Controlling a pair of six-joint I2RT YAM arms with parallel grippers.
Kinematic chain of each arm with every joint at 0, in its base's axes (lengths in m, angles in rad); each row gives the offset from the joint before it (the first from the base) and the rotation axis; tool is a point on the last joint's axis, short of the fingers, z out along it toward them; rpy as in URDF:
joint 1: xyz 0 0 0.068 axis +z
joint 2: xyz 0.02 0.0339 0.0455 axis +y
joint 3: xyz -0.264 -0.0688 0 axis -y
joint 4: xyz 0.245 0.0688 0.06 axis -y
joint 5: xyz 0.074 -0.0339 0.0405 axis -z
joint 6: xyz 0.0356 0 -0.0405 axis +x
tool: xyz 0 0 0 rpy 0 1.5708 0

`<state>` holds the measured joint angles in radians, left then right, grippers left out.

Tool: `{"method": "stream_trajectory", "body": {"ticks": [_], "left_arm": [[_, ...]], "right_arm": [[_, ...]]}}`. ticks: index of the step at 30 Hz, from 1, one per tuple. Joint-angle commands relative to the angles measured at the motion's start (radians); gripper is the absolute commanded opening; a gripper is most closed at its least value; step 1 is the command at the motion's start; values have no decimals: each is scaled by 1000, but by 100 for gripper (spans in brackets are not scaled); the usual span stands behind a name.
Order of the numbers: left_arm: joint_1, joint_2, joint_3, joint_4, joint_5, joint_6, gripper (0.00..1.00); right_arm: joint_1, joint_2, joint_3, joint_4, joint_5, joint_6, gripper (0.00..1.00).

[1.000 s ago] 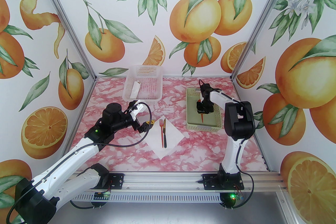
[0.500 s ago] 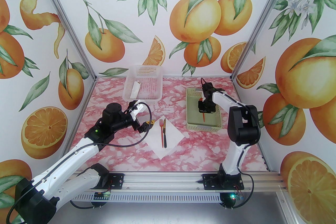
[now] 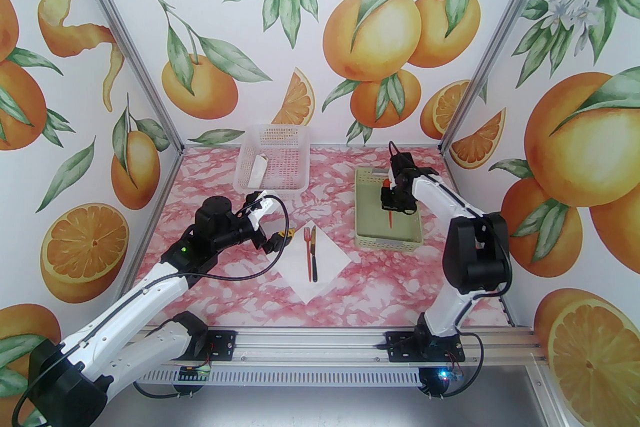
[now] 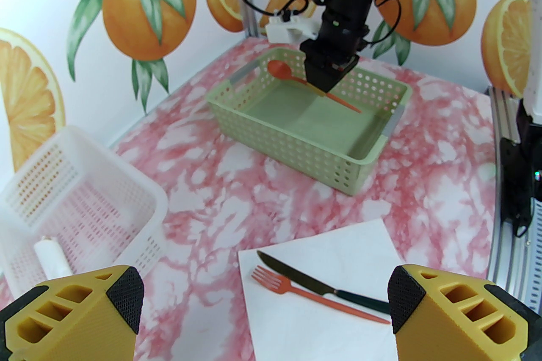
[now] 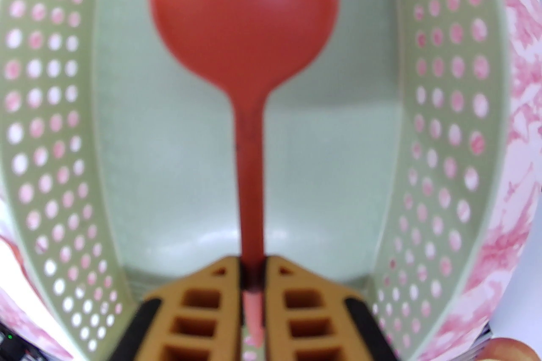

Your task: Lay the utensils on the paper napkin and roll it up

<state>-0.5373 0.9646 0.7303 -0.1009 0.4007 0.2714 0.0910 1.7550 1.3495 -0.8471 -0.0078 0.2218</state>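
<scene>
Right tool (image 3: 389, 209): over the green basket (image 3: 390, 242), right of centre in the top view. Jaws pressed together, pinching the spoon's (image 3: 386, 185) handle. Round bowl points toward the top of the frame, slim end toward the bottom.

Right wrist view: tool (image 5: 253, 266) nips the red-orange spoon (image 5: 245, 12) low on its stem; the bowl is blurred. Perforated basket walls (image 5: 42, 97) on both sides, pale floor beneath.

Left wrist view: spoon (image 4: 279, 69) raised at rim height of the basket (image 4: 288, 139), clear of its floor, tilted, bowl end to the left.

Left tool (image 3: 283, 235): just beside the left corner of the paper napkin (image 3: 300, 280), centre of the top view. Jaws spread wide, nothing between them. Yellow fingers (image 4: 444, 308) sit in the two bottom corners of its own camera.

Napkin (image 4: 351, 249): flat on the pink marbled counter (image 3: 400, 285), set corner-on, unrolled.

Fork (image 3: 308, 255) and knife (image 3: 314, 255): side by side on the napkin, fork on the left, very close. From the left wrist, the fork (image 4: 305, 293) lies below the knife (image 4: 360, 300).

White basket (image 3: 272, 134): upper centre, at the back of the counter. It holds a slim white paper roll (image 3: 258, 169), seen also at lower left of the left wrist view (image 4: 51, 257).
</scene>
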Motion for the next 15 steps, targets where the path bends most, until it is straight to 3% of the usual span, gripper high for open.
{"method": "stream_trajectory", "body": {"ticks": [1,15], "left_arm": [[-3,-15,1,24,9,11,100],[-2,-15,1,27,14,9,100]], "right_arm": [[6,-66,-10,-16,-31,26,13],[109,-274,-29,-68,-36,96,13]]}}
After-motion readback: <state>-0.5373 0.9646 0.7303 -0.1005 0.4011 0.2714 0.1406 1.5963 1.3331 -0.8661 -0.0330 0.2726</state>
